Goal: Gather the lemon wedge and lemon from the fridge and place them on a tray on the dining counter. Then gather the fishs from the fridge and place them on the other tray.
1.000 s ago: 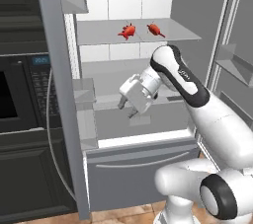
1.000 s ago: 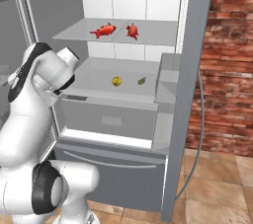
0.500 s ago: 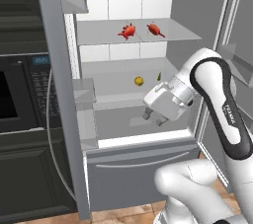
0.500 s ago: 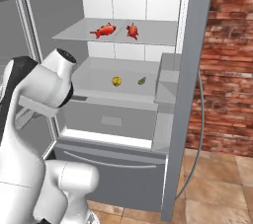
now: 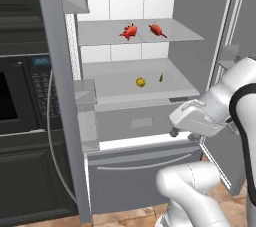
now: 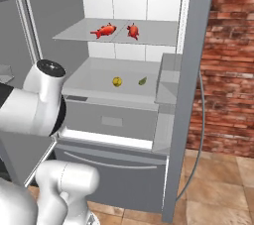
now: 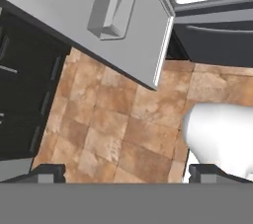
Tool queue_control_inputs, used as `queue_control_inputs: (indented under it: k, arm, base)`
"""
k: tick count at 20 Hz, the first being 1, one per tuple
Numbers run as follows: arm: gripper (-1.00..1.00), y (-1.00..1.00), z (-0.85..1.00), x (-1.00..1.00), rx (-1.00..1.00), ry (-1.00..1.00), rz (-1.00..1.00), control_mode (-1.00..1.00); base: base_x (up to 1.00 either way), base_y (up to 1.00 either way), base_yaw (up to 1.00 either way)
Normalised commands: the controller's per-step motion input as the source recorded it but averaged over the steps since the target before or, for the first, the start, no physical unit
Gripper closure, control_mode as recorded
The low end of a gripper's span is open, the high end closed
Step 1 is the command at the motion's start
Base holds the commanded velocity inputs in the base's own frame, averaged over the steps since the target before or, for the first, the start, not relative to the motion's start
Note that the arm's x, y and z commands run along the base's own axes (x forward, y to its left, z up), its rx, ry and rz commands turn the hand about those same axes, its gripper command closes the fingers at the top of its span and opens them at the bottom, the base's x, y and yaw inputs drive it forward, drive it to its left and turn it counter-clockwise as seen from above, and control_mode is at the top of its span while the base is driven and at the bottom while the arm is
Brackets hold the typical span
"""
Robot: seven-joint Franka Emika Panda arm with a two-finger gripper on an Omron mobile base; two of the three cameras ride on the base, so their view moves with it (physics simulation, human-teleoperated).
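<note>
Lemon-gathering is the step we are judging to be in hand, and nothing is picked up yet. We are taking the tall grey-silver fridge (image 5: 145, 121) with its white inside as our landmark. Its doors are standing open, and on its lower pale grey shelf (image 6: 94, 80) the small roundish yellow lemon (image 5: 141, 82) is sitting near the middle. Just beside it, toward the fridge's right-hand door, the small greenish lemon wedge (image 5: 161, 77) is lying, apart from the lemon. On the shelf above, the two small red-orange fish (image 5: 128, 32) are resting side by side, not touching.

Our white two-finger pincer (image 5: 176, 132) is hanging outside the fridge, in front of its drawer and below the lemon's shelf, over toward the right-hand door. In the hand view its dark fingertips (image 7: 48, 172) are standing spread wide with nothing between them, and the camera is looking down at the brown tiled floor (image 7: 118, 134) and the edge of an open fridge door (image 7: 123, 25), not at the fruit.

As we are reading it, the next move is calling for swinging the hand back up toward the fridge's lower shelf, pointing the spread fingers at the lemon or the wedge, and closing on one of them.
</note>
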Motion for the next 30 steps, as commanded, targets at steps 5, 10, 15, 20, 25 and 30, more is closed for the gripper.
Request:
queue_control_inputs:
  k: [5,10,15,20,25,30]
  arm:
    - [-1.0,-0.41,0.24,-0.3,-0.18,0.0,-0.19,-1.0]
    - [-1.0,-0.37,0.06,-0.24,-0.15,0.0,-0.16,-1.0]
    - [-1.0,-0.21,-0.03,-0.06,-0.13,0.0,-0.07,-1.0]
    - [-1.0,-0.19,0.0,-0.02,-0.24,-0.06,-0.09,-1.0]
    - [-1.0,-0.01,0.0,-0.01,-0.05,-0.01,-0.01,-1.0]
    - [-1.0,0.0,0.0,0.0,0.0,0.0,0.0,-1.0]
  base:
    - [0.0,0.0,0.0]
    - [0.0,0.0,0.0]
    - [0.0,0.0,0.0]
    - [0.0,0.0,0.0]
    - [0.0,0.0,0.0]
    - [0.0,0.0,0.0]
